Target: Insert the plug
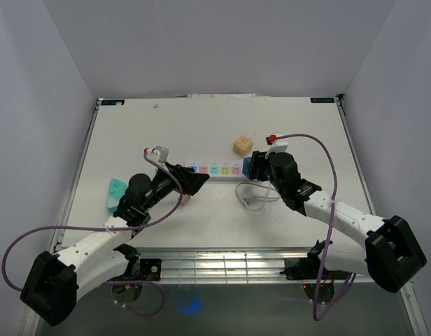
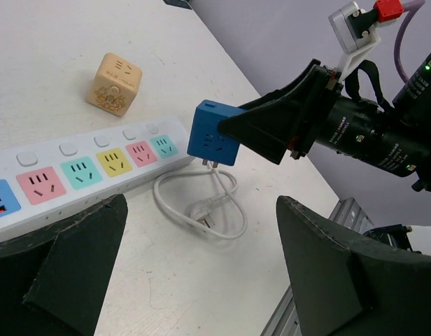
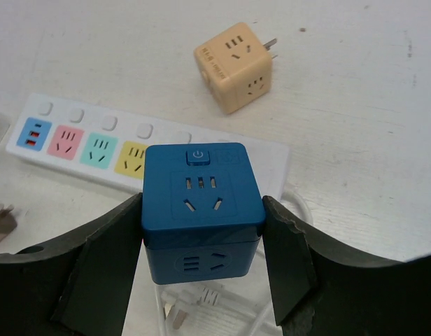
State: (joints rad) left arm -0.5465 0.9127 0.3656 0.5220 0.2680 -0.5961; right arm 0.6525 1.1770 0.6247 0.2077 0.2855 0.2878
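Between right fingers (image 3: 96,266): blue cube plug (image 3: 201,210) clamped both sides, prongs down, off table (image 3: 355,140). Just beyond them: power strip (image 3: 96,147), not touching. Spread wide, empty: left fingers (image 2: 61,266), near strip. Risk: prongs miss slots; unbraced strip slides under push.

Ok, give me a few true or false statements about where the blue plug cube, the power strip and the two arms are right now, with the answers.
1. The blue cube-shaped plug adapter is clamped between the right arm's jaws. True.
2. It is already seated in the white multi-socket power strip. False: it is held in the air near the strip's end, its prongs bare.
3. The left arm's jaws grip the tan plastic cube adapter. False: they stand open and empty, and that cube rests on the table beyond the strip.
4. A white cable lies looped on the table beside the strip. True.
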